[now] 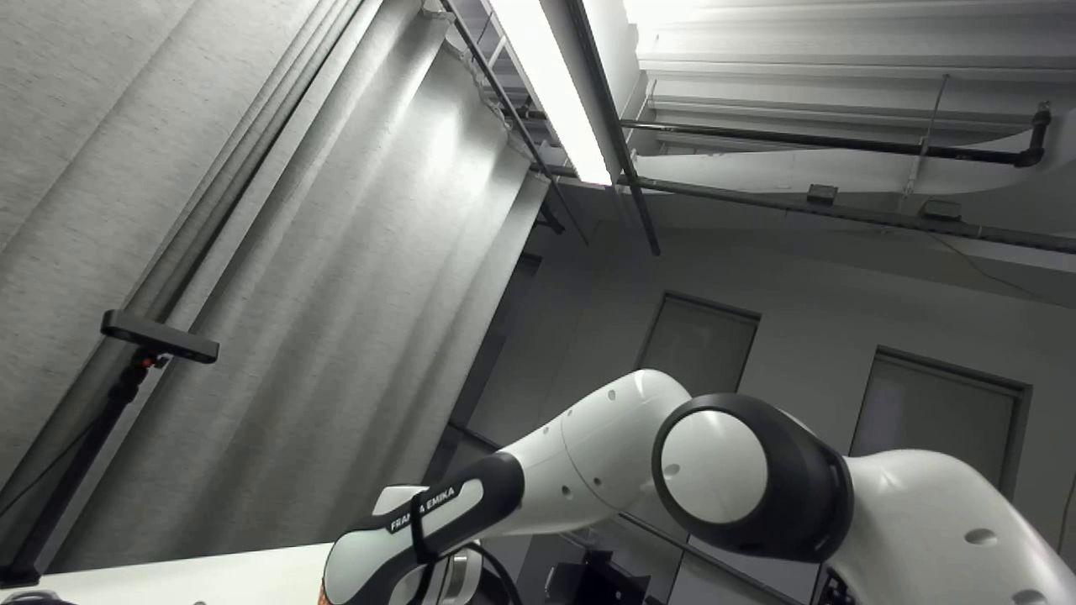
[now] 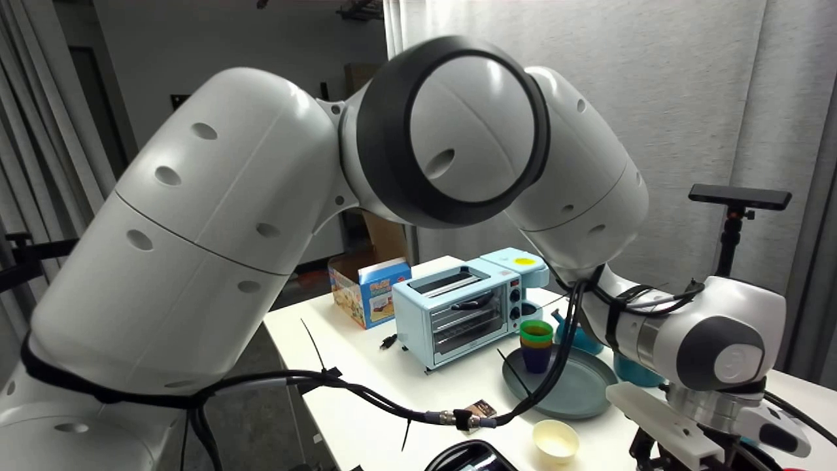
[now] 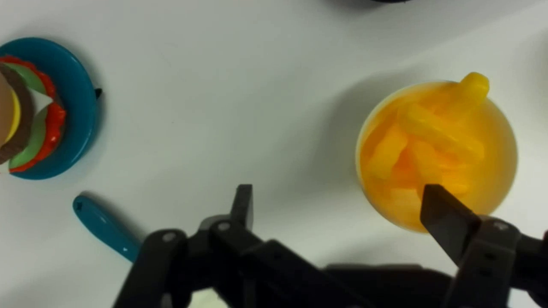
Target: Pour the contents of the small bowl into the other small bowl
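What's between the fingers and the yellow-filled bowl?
Wrist view: only white tabletop between one of the fingers and the bowl; the other visually overlaps its rim, height gap unclear.

A small bowl (image 3: pixel 501 162) of yellow, fry-shaped pieces (image 3: pixel 441 132), one poking over its pale rim, sits upright on the counter (image 3: pixel 205 107), partly hidden by the tool (image 3: pixel 338 203); in an exterior view, the other bowl (image 2: pixel 556 441), cream-coloured, rests upright near the tool.

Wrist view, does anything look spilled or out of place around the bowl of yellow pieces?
Nothing looks spilled there. One yellow piece sticks out past the rim of the bowl, while the others that show lie inside; it might slip off early.
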